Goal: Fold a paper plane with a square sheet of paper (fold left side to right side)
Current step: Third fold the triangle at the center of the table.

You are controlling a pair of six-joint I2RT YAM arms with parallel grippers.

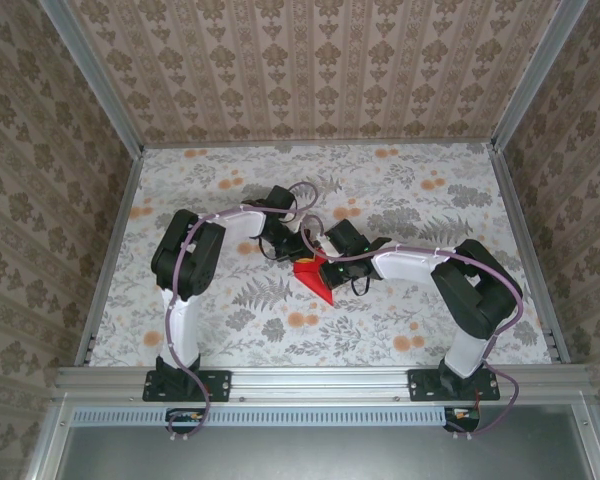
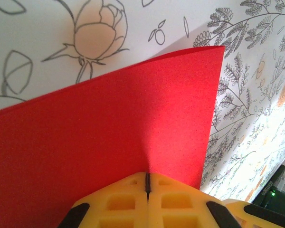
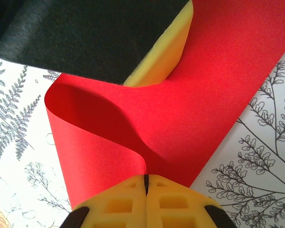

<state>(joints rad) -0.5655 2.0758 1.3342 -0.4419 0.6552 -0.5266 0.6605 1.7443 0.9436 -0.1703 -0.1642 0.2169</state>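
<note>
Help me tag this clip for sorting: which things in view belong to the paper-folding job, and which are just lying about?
Belongs to the job:
red paper sheet, curled over itself
left pincer, shut on the sheet
right pincer, shut on the sheet

Just there:
flower-print table cover
patterned walls
metal frame rail

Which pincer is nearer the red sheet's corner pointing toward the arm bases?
Right. The right pincer grips the sheet just beyond that corner; the left pincer grips its farther edge.
</note>
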